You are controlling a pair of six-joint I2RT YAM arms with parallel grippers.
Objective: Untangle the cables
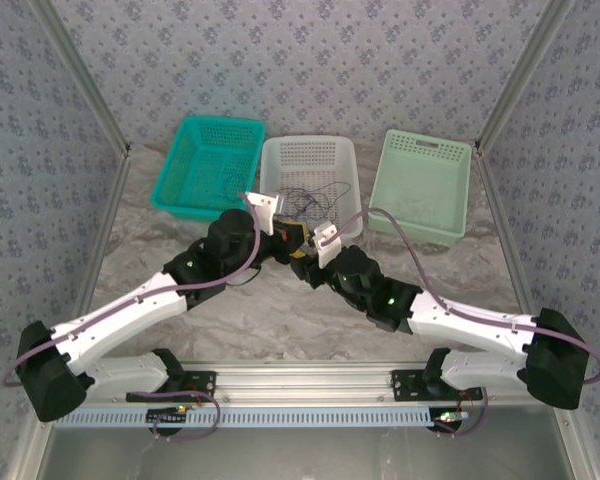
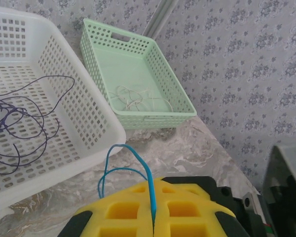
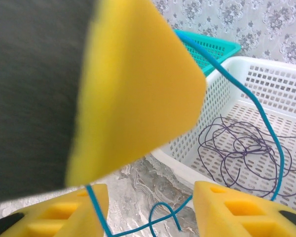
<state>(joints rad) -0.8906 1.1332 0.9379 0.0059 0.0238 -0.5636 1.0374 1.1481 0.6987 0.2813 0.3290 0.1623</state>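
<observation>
Left wrist view: blue cable (image 2: 150,195) arches at 6 o'clock; purple cables (image 2: 2,111) tangled at 9 in white basket (image 2: 89,113); pale cables (image 2: 133,98) at 12.

Three baskets stand in a row at the far side of the marbled tabletop (image 1: 280,315): teal basket (image 1: 185,140), white basket (image 1: 310,142), pale green basket (image 1: 420,195). Thin dark cables (image 1: 315,195) lie looped in the white one. The left gripper (image 1: 292,238) and right gripper (image 1: 303,266) meet just before its near wall.

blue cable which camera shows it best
Right wrist: the blue cable sweeps sharp and long past the white basket to a loop between the fingers of the open right hand. Left wrist shows a short loop pinched in the shut left hand. Top external: too thin to make out.
</observation>
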